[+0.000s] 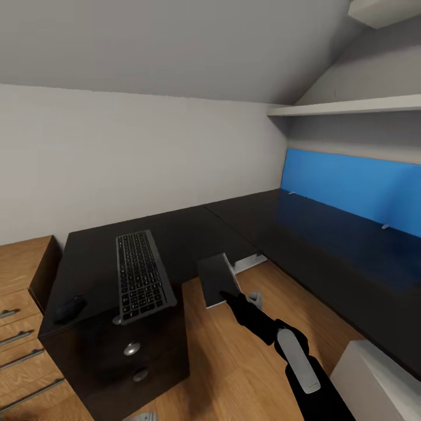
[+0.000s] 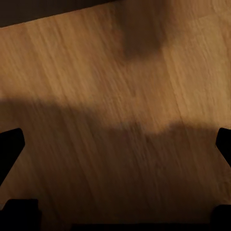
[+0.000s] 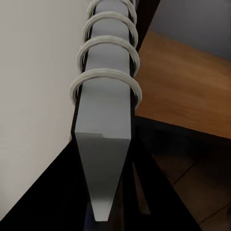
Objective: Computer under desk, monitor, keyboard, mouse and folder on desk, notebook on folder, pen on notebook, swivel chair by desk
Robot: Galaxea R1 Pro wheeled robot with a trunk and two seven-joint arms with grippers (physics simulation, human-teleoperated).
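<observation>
While the keyboard [image 1: 142, 275] and mouse [image 1: 69, 307] already lie on the desk [image 1: 193, 228], the right gripper [image 1: 230, 296] is clamped on the notebook [image 1: 217, 279], holding it above the floor just off the desk edge, probably for carrying; the left gripper [image 2: 115, 168] hangs spread wide, holding nothing

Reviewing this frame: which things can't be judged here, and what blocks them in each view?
- Right gripper, head view: its fingertips sit behind the notebook it holds.
- Notebook, right wrist view: seen edge-on, so its covers are unreadable.
- Left gripper, left wrist view: fingers cut off by the frame edges.
- Mouse, head view: dark against the dark desk, outline vague.
- Keyboard: key legends too small.
</observation>
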